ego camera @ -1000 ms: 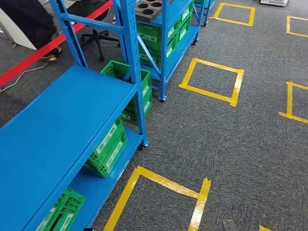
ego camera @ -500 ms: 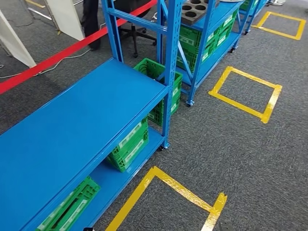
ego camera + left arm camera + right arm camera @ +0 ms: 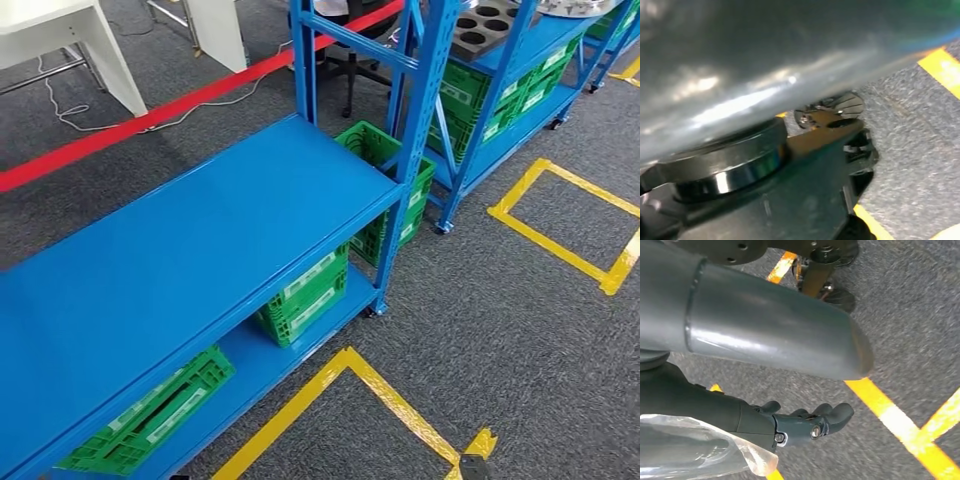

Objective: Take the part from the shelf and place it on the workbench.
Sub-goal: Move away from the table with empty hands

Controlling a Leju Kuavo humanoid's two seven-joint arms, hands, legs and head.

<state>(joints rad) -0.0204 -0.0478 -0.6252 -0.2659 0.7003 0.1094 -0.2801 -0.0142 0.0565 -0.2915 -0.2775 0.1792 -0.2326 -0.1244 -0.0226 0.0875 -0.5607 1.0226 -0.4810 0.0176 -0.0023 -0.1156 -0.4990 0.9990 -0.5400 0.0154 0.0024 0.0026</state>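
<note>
1. Fingers of the right robot hand [image 3: 806, 422] hung loosely curled over the carpet [image 3: 904, 340], holding nothing; the left robot hand's state could not be told from the blurred wrist view.
2. Compared with a second earlier, the head view had swung left, so the blue shelf [image 3: 189, 250] filled more of it.
3. No part was identifiable; a grey holed tray [image 3: 487, 25] sat on the far rack.
4. Judged: still approaching, pick-up not begun.

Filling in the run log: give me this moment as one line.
phase: approaching shelf | near shelf: top bare | crates: lower level | right hand: empty, hanging over carpet | part: not yet picked
</note>
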